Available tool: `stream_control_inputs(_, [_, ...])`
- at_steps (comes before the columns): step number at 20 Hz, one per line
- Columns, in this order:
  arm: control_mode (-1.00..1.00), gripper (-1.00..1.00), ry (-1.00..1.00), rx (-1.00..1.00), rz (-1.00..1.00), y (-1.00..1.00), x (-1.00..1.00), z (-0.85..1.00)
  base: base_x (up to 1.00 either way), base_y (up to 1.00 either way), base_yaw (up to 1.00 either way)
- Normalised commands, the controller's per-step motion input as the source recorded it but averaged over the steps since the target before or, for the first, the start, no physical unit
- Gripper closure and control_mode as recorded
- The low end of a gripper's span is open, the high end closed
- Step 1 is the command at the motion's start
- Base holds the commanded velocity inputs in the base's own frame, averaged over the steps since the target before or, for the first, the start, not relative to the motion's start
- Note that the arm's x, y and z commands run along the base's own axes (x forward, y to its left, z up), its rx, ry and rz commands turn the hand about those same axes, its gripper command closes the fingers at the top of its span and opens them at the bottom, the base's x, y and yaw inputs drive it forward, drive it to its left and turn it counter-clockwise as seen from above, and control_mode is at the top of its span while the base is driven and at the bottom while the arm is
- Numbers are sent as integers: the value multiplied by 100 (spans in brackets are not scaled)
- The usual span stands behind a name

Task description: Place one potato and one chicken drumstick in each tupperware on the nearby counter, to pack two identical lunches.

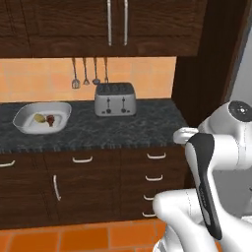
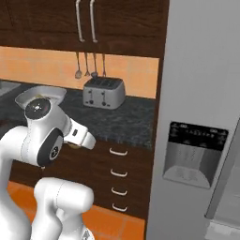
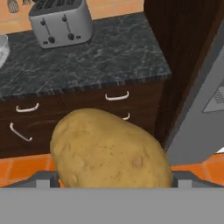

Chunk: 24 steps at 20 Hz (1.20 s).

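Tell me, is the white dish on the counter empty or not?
Not empty: the white dish holds a potato and a reddish drumstick.

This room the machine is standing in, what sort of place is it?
A home kitchen, by the look of it: a toaster on a dark stone counter over wooden drawers, utensils hanging on the orange tiled wall, and a refrigerator with a dispenser.
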Motion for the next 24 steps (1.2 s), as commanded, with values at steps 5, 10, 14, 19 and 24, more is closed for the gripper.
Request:
stream_control_inputs(5, [100,100,0,0,0,0,0,0,19,100,16])
stream_control_inputs(10, [100,100,0,0,0,0,0,0,27,100,15])
stream_control_inputs(14, [100,100,0,0,0,0,0,0,29,100,14])
stream_control_inputs(19, [100,100,0,0,0,0,0,0,37,100,12])
stream_control_inputs(24, [100,100,0,0,0,0,0,0,88,100,4])
